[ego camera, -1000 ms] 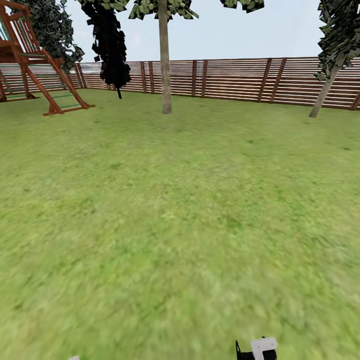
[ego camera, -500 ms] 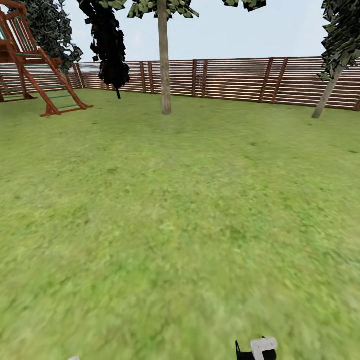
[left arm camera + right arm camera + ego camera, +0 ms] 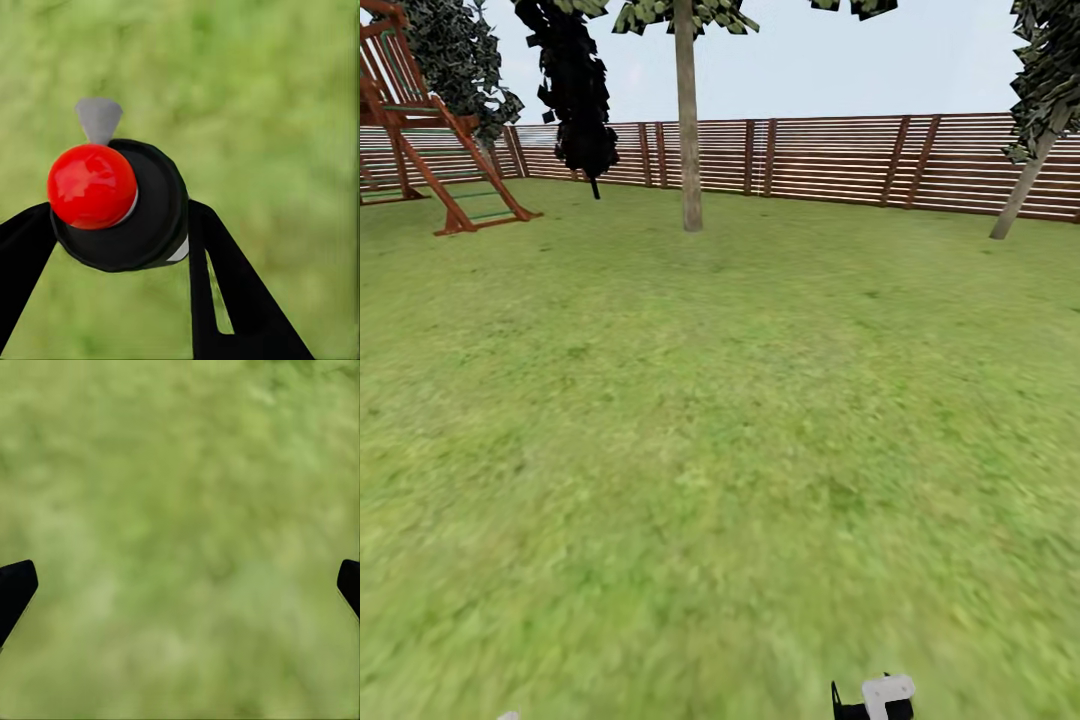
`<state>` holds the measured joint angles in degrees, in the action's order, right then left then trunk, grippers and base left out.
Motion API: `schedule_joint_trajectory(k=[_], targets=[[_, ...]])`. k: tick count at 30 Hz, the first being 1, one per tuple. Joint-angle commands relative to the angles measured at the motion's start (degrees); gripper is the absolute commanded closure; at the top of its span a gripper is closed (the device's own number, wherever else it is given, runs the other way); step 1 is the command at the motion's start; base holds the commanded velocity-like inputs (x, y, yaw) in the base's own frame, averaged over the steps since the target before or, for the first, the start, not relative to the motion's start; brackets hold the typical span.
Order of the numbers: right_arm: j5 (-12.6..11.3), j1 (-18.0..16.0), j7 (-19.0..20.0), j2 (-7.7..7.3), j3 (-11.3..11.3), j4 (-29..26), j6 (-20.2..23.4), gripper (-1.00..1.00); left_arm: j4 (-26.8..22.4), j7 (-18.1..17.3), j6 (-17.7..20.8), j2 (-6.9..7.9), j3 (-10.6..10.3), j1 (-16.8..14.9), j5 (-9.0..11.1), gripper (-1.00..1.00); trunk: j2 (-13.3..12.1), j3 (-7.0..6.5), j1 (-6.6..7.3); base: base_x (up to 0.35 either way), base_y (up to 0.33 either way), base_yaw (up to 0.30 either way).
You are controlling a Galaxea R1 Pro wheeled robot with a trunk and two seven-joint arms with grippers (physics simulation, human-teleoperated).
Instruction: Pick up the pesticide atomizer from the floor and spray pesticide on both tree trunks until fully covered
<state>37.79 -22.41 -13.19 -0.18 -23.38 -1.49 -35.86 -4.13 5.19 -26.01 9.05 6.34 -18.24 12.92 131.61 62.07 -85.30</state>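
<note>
Left claw (image 3: 120, 225) clamped, right claw (image 3: 180, 585) agape

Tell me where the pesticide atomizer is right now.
The pesticide atomizer is between the left gripper's black fingers in the left wrist view, seen end-on: a black body with a red knob and grey nozzle, above blurred grass.

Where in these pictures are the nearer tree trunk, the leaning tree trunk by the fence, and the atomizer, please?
nearer tree trunk (image 3: 689, 130): head view, mid-trunk.
leaning tree trunk (image 3: 1021, 190): head view, lower trunk.
atomizer (image 3: 124, 206): left wrist view, black top, between the fingers.
</note>
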Motion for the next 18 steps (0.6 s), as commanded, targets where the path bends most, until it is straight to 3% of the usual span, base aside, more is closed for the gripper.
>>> schedule_joint_trajectory(k=[1,18], targets=[[0.0,0.0,0.0,0.0,0.0,0.0,0.0,-1.0,0.0,0.0,0.0,0.0,0.0,0.0,0.0,1.0,0.0,0.0,0.0,0.34,0.0,0.0],[0.0,0.0,0.0,0.0,0.0,0.0,0.0,-1.0,0.0,0.0,-0.1,0.0,0.0,0.0,0.0,1.0,0.0,0.0,0.0,0.34,0.0,0.0]])
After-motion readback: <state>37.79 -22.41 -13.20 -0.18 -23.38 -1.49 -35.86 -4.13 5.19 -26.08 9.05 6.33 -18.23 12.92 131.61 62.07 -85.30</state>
